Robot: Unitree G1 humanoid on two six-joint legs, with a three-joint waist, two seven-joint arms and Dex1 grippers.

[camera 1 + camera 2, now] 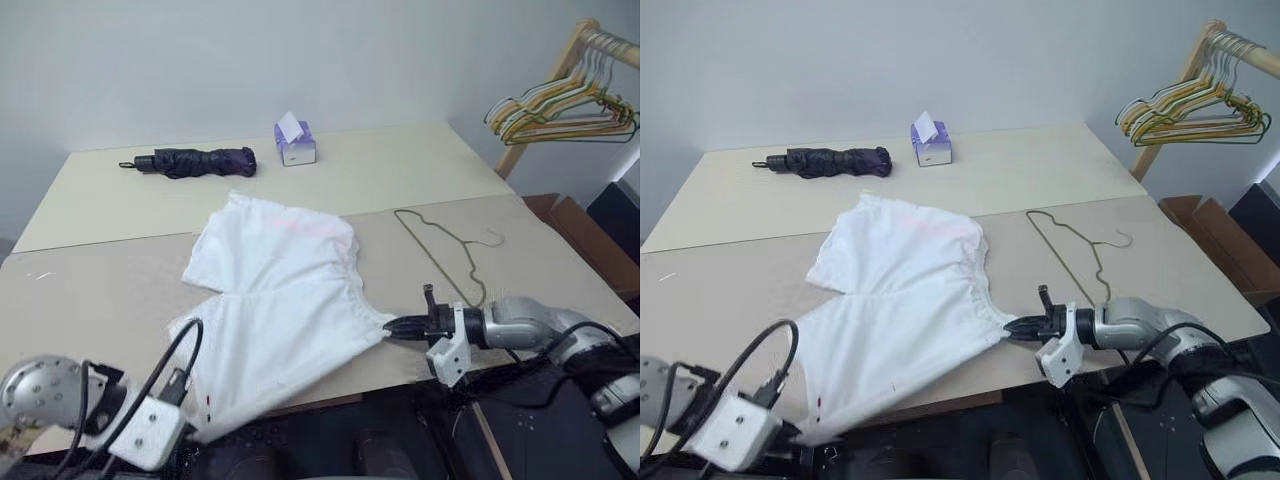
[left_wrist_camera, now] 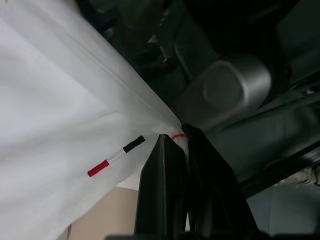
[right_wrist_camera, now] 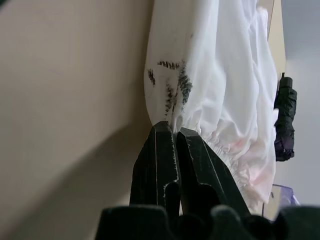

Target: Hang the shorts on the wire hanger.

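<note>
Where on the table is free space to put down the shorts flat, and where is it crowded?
Free: the wide strip of table left of the shorts, in front of the folded umbrella, and the far right corner beyond the wire hanger, right of the tissue box. Crowded: the near right edge, where the hanger lies close to the right end effector.

We see a beige bench (image 1: 120,290) made of two surfaces, the far one paler. Landmark: the purple tissue box (image 1: 296,143) standing at the bench's far edge, white tissue sticking out the top. Folded dark purple umbrella (image 1: 195,161) lies flat just left of the box, handle pointing away from it. Well right of the box, off the bench, a wooden rack (image 1: 560,75) carries bunched yellow and green hangers (image 1: 560,110). Grey-white wall (image 1: 250,60) behind the box.
</note>
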